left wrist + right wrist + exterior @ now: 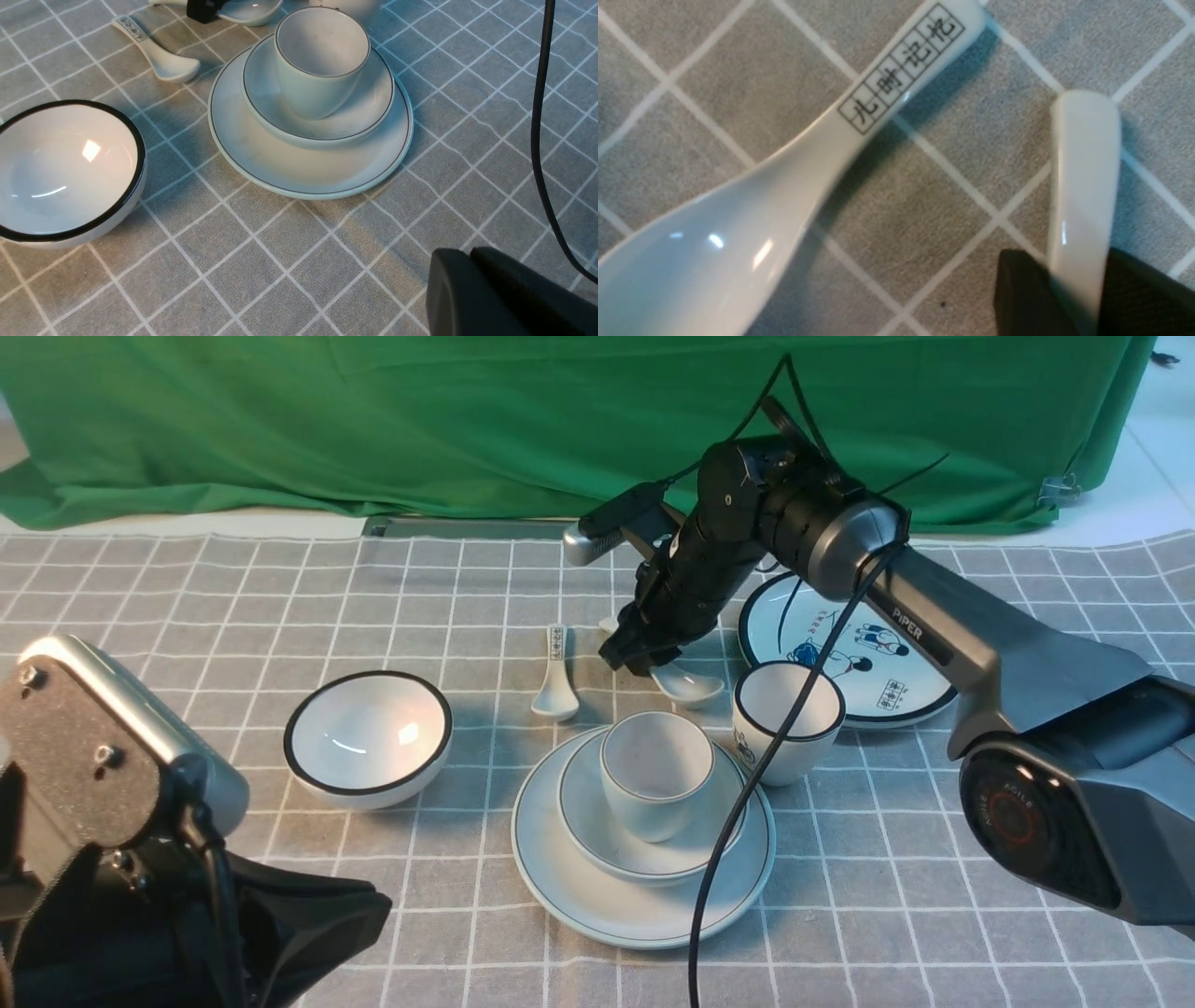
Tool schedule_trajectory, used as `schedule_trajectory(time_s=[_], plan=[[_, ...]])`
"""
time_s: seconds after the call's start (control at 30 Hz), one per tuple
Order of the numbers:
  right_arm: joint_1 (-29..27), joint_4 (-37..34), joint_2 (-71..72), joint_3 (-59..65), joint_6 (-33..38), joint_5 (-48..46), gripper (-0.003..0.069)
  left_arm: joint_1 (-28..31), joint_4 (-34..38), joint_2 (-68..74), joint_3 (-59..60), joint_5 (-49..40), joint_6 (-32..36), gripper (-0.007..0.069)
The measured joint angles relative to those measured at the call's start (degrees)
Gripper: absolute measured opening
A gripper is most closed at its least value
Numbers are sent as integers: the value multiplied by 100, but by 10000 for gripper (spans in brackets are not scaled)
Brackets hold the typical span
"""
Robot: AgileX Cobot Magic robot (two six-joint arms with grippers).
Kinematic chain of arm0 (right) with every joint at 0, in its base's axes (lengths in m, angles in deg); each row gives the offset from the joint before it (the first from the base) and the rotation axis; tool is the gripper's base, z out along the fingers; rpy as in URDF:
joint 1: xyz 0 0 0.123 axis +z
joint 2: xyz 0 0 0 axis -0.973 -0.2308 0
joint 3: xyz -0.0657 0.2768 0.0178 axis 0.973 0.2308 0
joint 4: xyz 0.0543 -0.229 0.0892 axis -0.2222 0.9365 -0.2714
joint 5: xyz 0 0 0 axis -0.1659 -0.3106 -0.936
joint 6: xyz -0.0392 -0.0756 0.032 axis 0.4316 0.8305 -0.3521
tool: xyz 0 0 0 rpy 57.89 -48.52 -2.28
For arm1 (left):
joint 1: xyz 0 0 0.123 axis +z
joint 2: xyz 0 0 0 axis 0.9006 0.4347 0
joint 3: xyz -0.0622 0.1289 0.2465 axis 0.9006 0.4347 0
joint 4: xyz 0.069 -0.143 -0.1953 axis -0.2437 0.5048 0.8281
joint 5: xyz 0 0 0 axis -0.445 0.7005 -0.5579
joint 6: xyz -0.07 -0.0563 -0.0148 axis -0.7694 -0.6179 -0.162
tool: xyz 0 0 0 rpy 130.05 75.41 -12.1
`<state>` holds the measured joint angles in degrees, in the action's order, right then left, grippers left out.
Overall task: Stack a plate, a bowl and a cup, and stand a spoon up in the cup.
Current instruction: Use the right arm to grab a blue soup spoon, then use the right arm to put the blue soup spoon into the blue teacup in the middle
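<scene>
Right hand (1078,268) is closing on the plain spoon (1085,186), hiding its middle — roughly 12 o'clock from the stacked cup (658,775). Left hand (468,254)'s shut, partly cut off — open surface (672,980) to the plate (644,919)'s left.

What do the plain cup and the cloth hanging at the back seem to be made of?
The cup looks like glazed ceramic, smooth and softly glossy, perhaps porcelain. The green cloth looks like matte woven fabric, since it falls in soft folds; which fibre, I can't tell.
</scene>
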<state>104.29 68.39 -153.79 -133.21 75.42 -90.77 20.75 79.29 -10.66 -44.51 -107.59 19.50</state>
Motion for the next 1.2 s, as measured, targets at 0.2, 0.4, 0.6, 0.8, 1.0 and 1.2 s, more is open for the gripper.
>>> schedule_trajectory(time_s=[0.2, 0.4, 0.6, 0.8, 1.0, 1.2], plan=[[5, 22, 20, -10, -179, -50, 192, 0, -5, 0, 0, -39, 0, 10], [15, 98, 201, 7, -212, -430, 192, 0, -5, 0, 0, -44, 5, 10], [21, 122, 815, 7, -224, -555, 192, 0, -5, 0, 0, -44, 5, 10], [21, 126, 1416, 7, -223, -1132, 192, 0, -122, 0, 0, -44, 5, 10], [66, 141, 2291, 536, -251, -1297, 192, 0, -134, 0, 0, -44, 5, 10], [258, 128, 3830, 2633, -352, -312, 192, 0, -134, 0, 0, -44, 5, 10]])
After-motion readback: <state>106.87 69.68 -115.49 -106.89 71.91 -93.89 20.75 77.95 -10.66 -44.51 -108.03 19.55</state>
